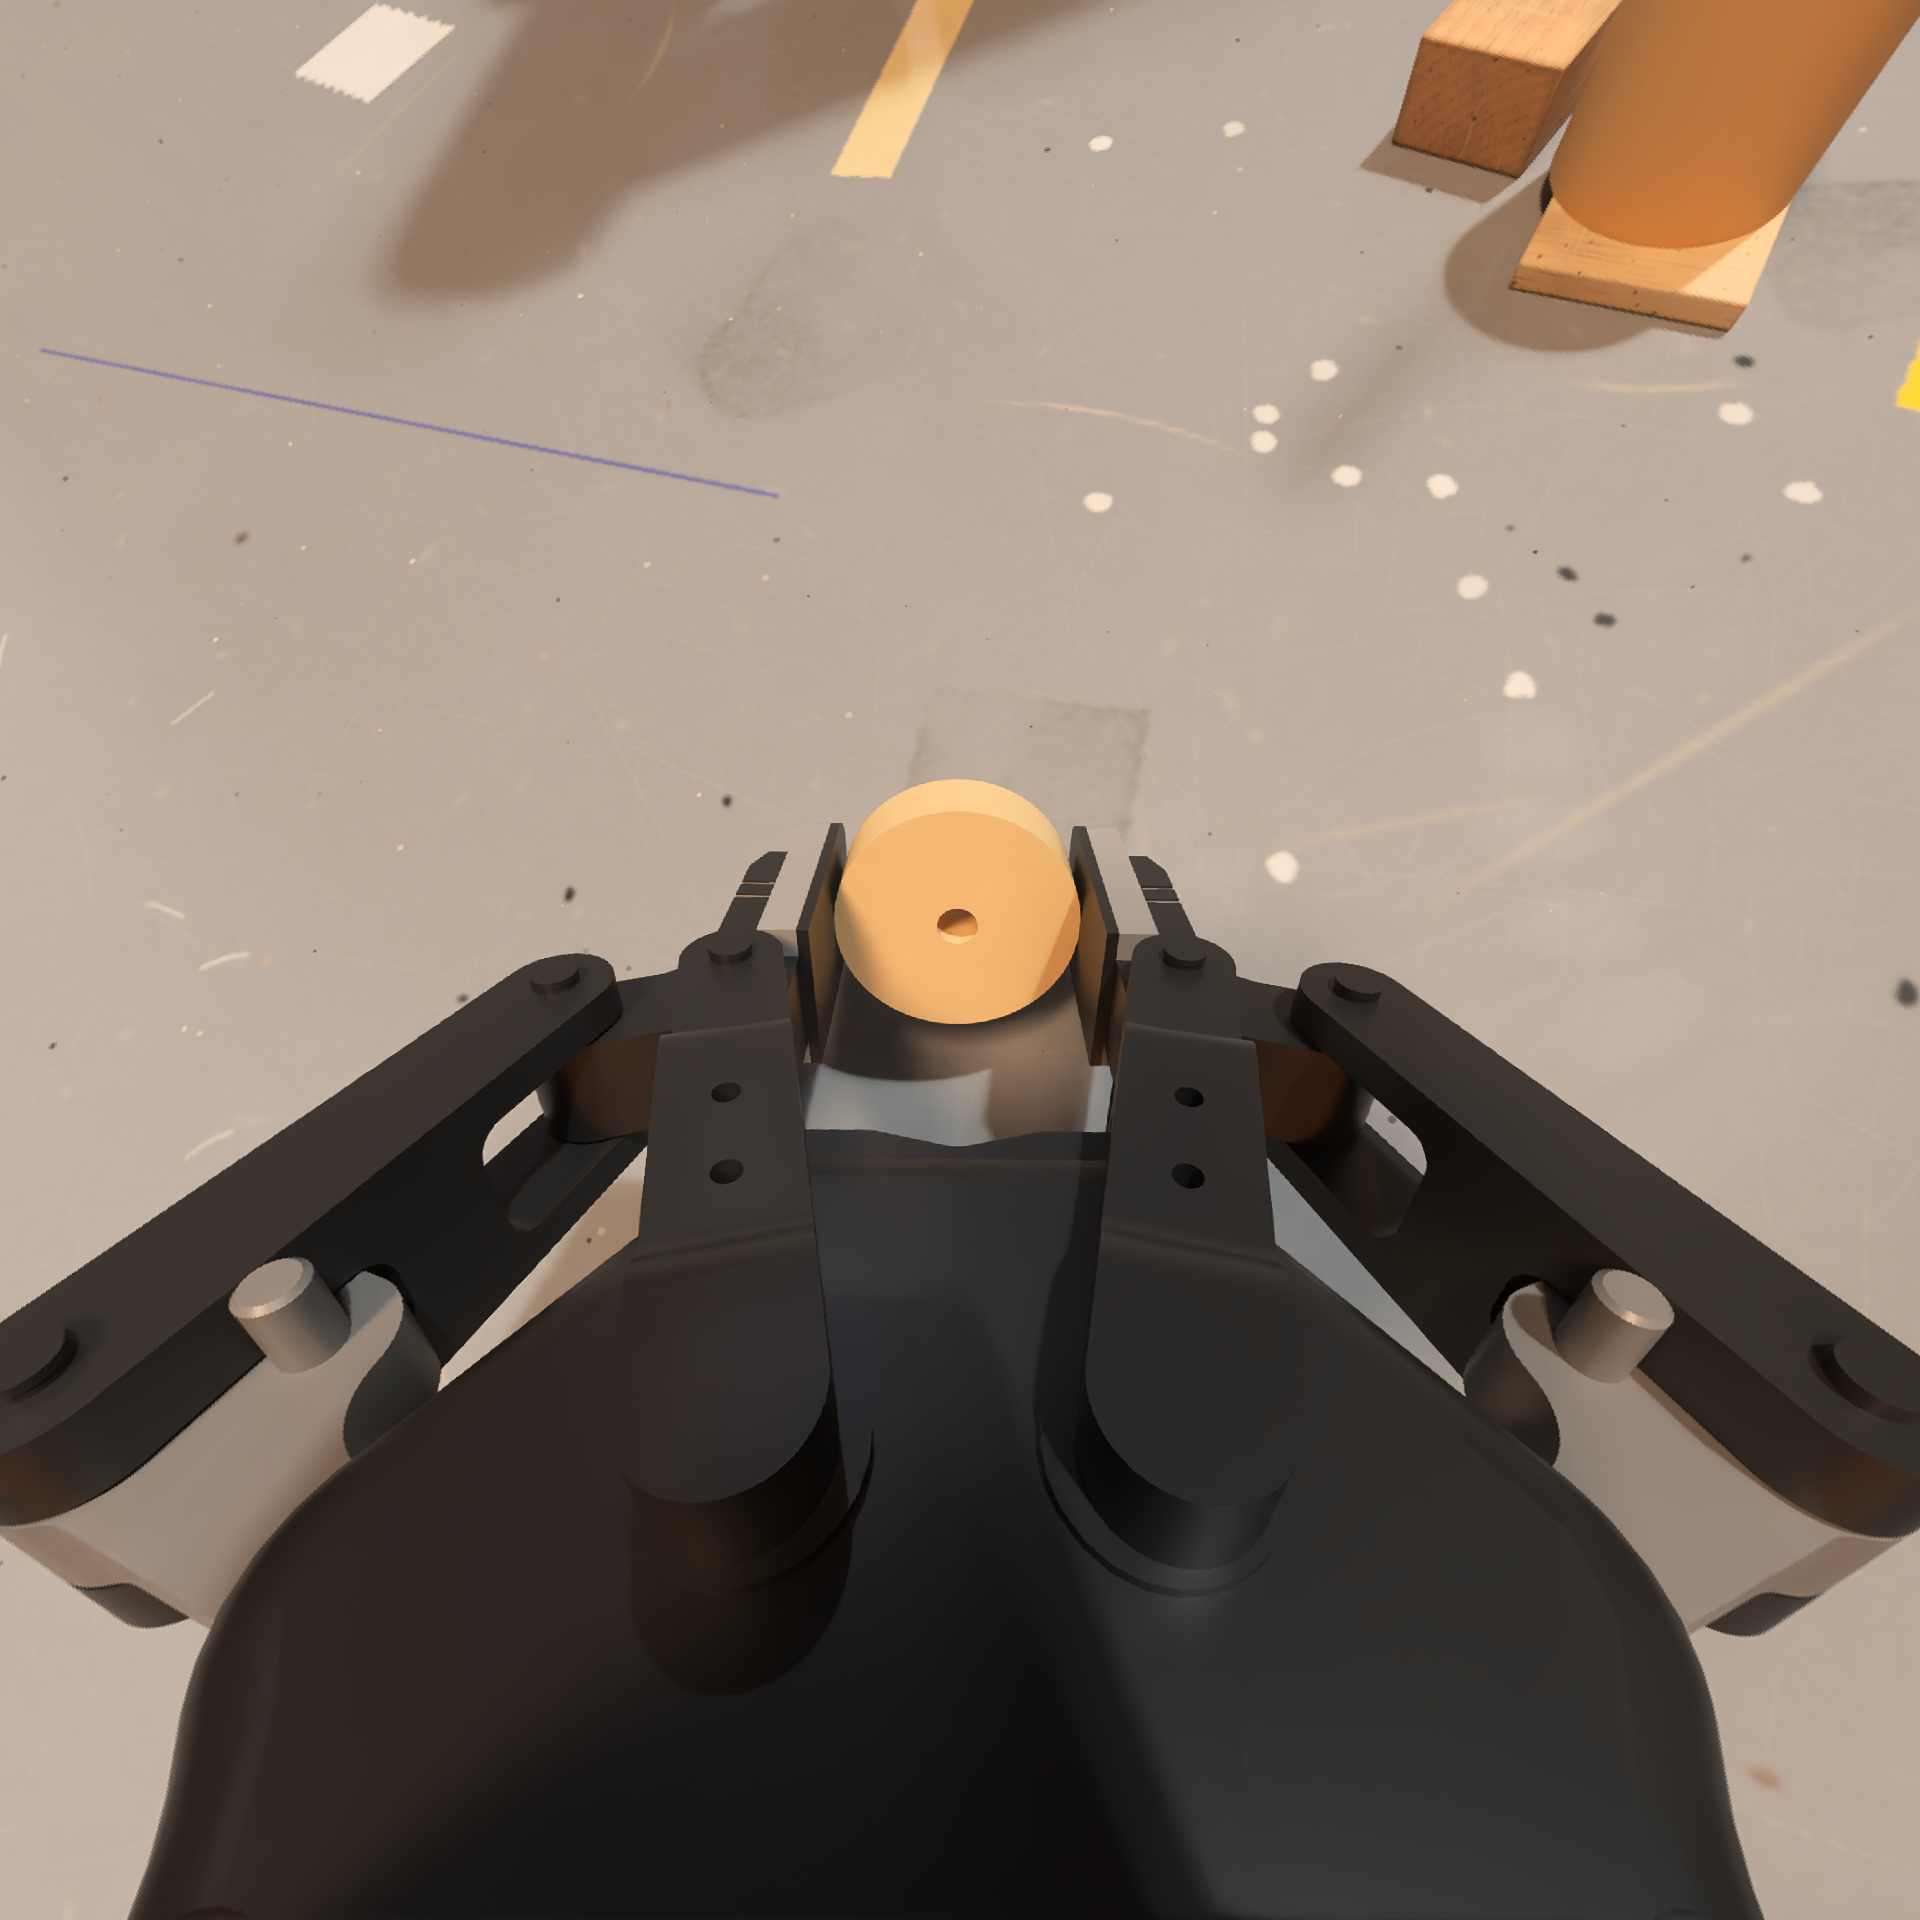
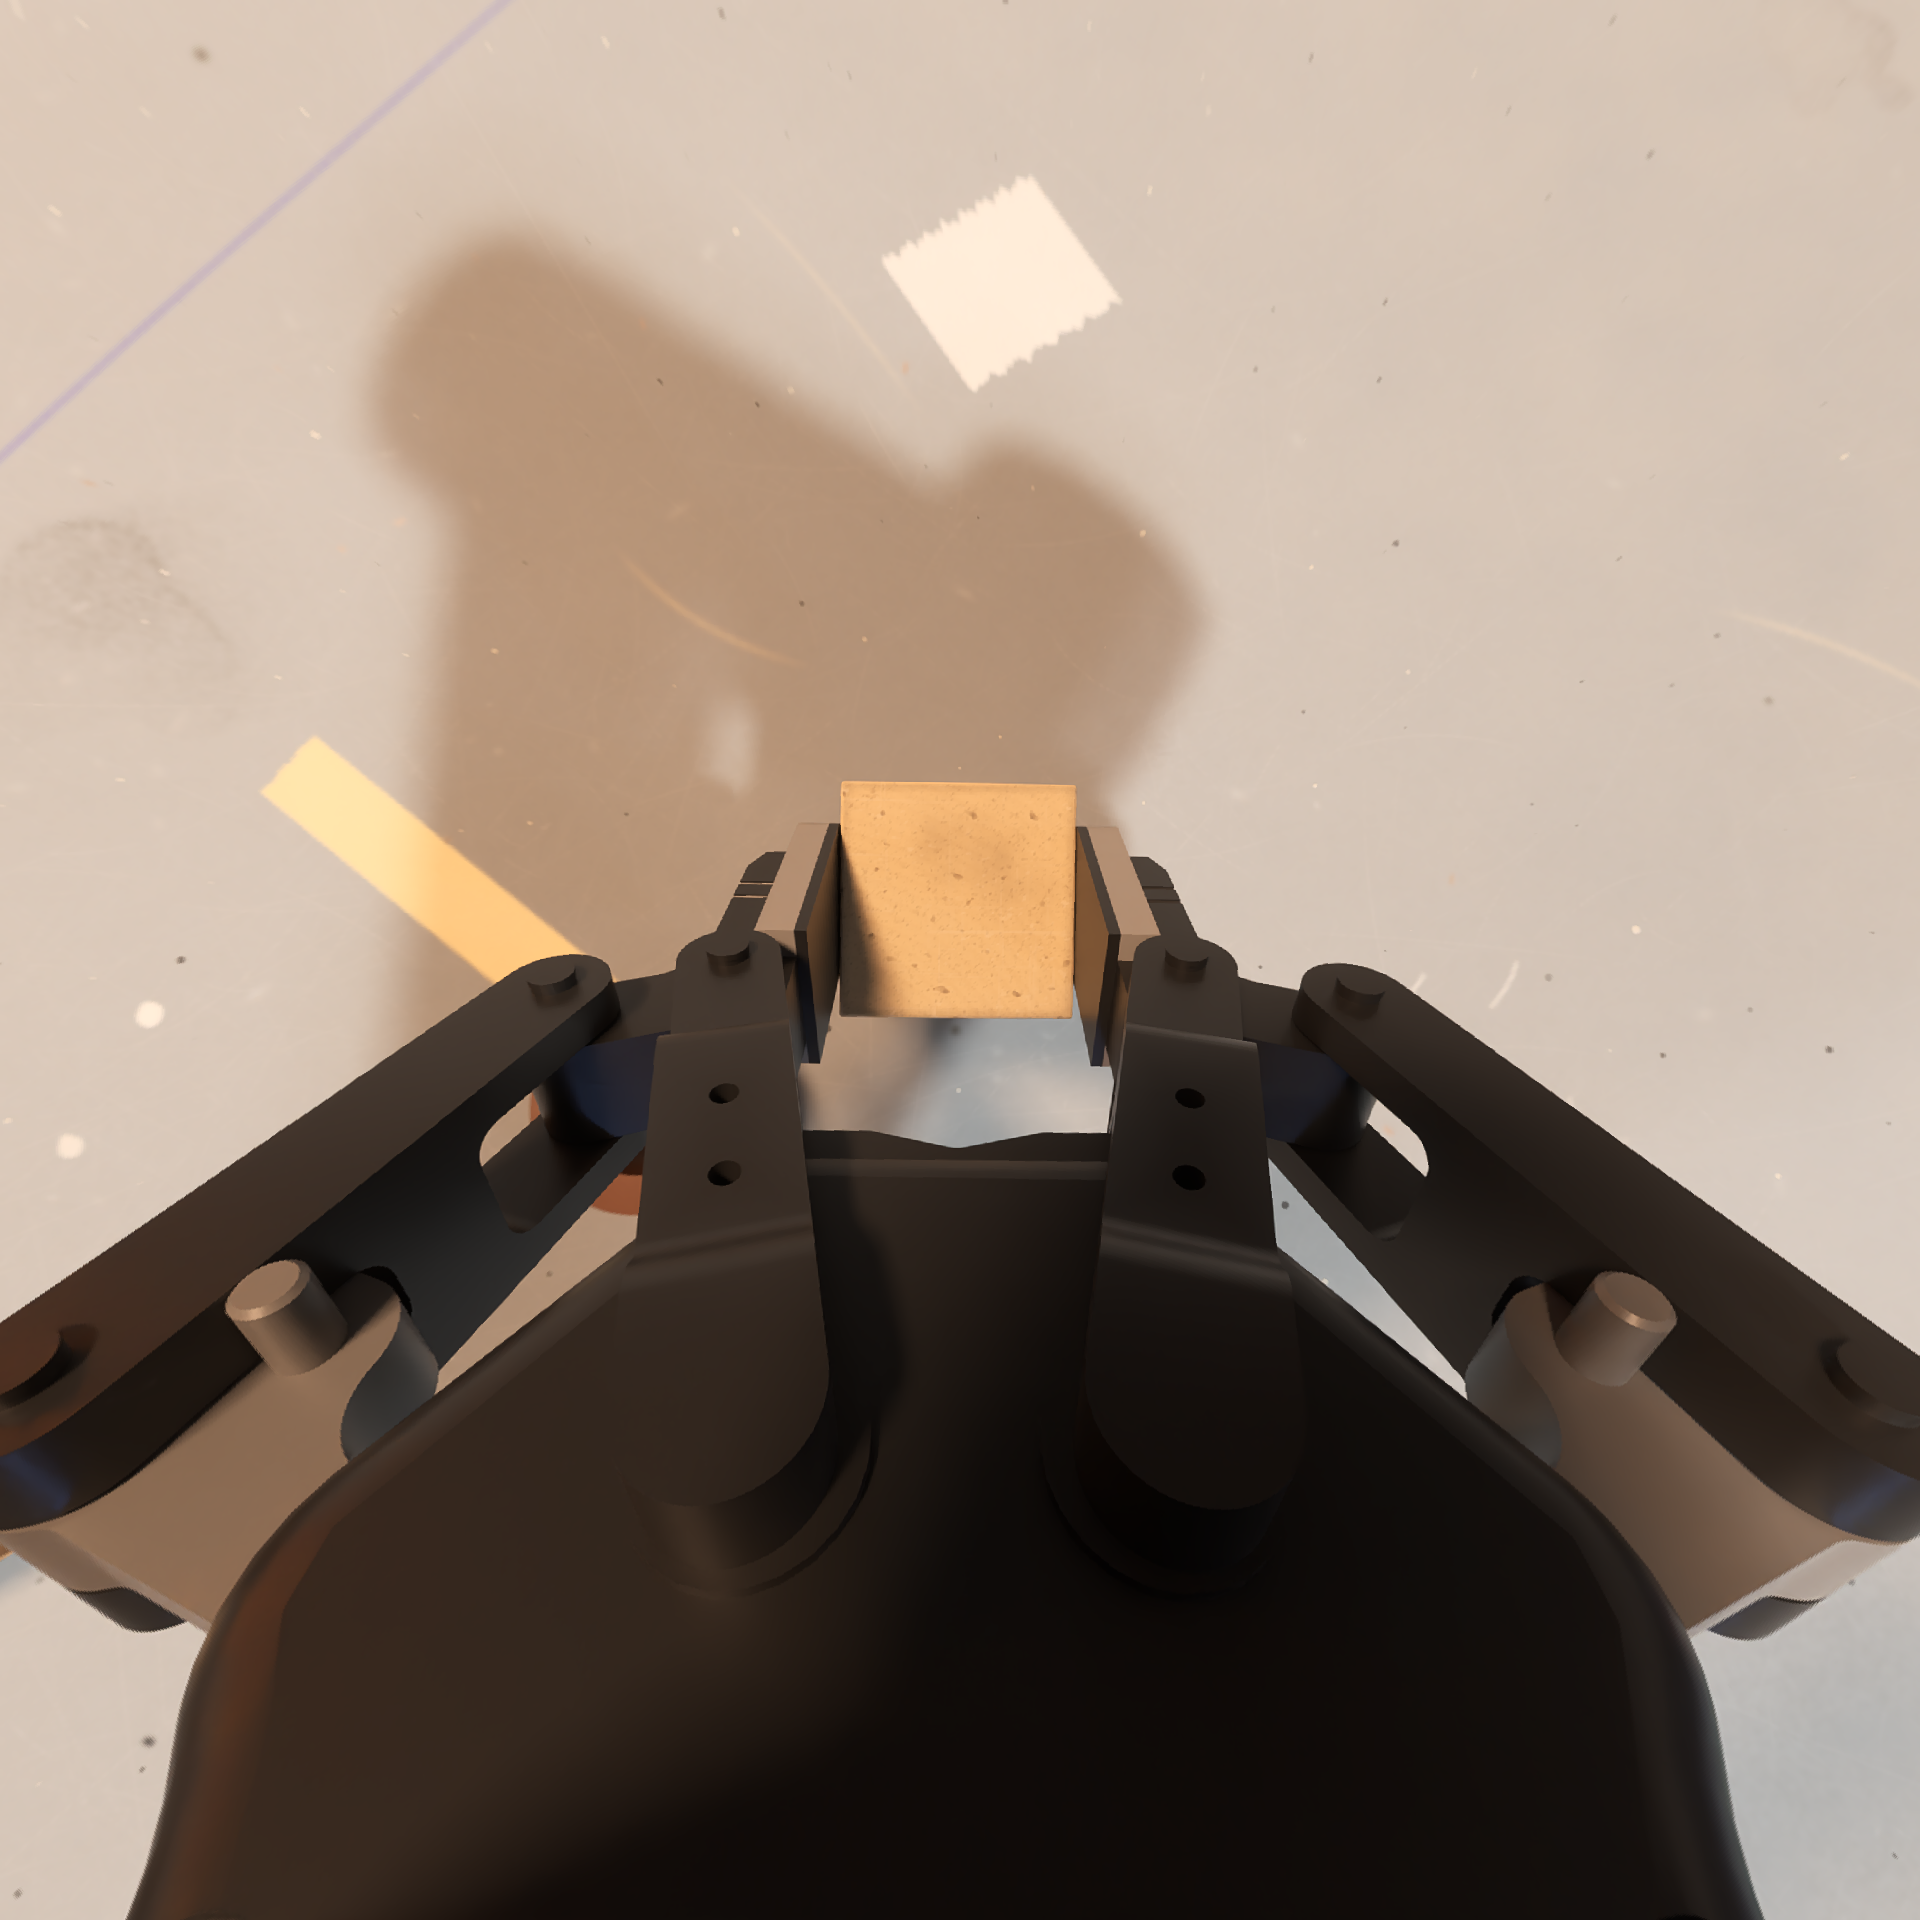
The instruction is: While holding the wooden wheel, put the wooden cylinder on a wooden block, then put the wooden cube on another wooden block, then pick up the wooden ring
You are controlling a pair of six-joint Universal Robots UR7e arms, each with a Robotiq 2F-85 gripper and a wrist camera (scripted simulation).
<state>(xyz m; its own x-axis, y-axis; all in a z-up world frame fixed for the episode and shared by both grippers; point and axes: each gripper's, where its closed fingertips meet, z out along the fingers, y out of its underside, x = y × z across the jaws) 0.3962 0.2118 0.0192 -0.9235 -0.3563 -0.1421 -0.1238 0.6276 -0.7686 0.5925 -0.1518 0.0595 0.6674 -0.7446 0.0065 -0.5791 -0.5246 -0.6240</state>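
Note:
My left gripper (image 1: 956,883) is shut on the wooden wheel (image 1: 956,904), a pale round disc with a small centre hole, held above the grey table. At the far right of the left wrist view the wooden cylinder (image 1: 1725,114) stands on a flat pale wooden block (image 1: 1631,275). A second, darker wooden block (image 1: 1486,99) lies just behind it to the left. My right gripper (image 2: 956,883) is shut on the wooden cube (image 2: 956,899) and holds it above the table. The wooden ring is not in view.
The grey table (image 1: 520,675) bears paint specks, a thin blue line (image 1: 416,421), a yellow tape strip (image 1: 899,94) and a white tape patch (image 2: 1000,281). The yellow strip also shows in the right wrist view (image 2: 416,857). A gripper's shadow falls on the table.

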